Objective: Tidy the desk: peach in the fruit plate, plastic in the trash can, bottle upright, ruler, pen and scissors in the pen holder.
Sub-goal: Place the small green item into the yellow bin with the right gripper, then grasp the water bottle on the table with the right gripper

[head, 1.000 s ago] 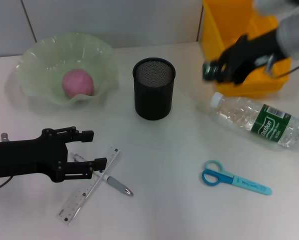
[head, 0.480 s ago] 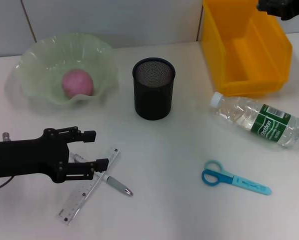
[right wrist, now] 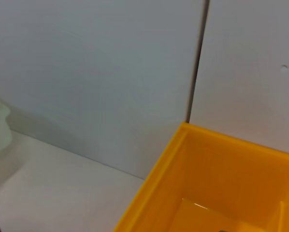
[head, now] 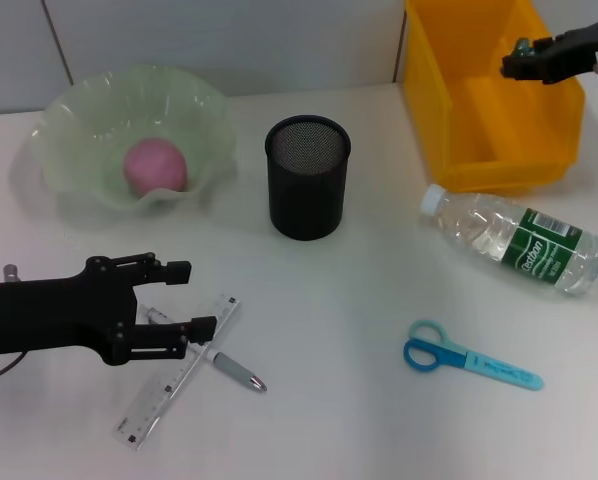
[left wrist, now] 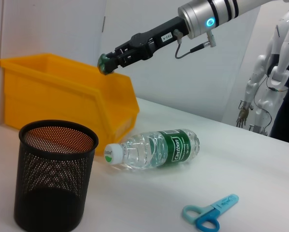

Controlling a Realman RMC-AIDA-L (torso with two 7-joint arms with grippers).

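Observation:
The pink peach (head: pixel 156 166) lies in the pale green fruit plate (head: pixel 89 115) at the back left. My right gripper (head: pixel 517 62) hovers over the yellow trash can (head: pixel 479 110), shut on a small dark green lump of plastic (left wrist: pixel 105 62). The bottle (head: pixel 509 240) lies on its side in front of the can. On the desk (head: pixel 339 300) the blue scissors (head: pixel 469 360) lie flat at the front right. The black mesh pen holder (head: pixel 308 176) stands mid-desk. My left gripper (head: pixel 179 297) is open at the front left, just above the crossed ruler (head: pixel 169 385) and pen (head: pixel 231 370).
A grey wall panel rises right behind the desk. In the left wrist view a white humanoid robot (left wrist: pixel 272 72) stands beyond the desk's far side. The right wrist view shows the trash can's inside (right wrist: pixel 222 193) and the wall.
My right arm moved from in front of the trash can with the dark lump, swung back, and now sits over the can's right side. The left arm has not moved.

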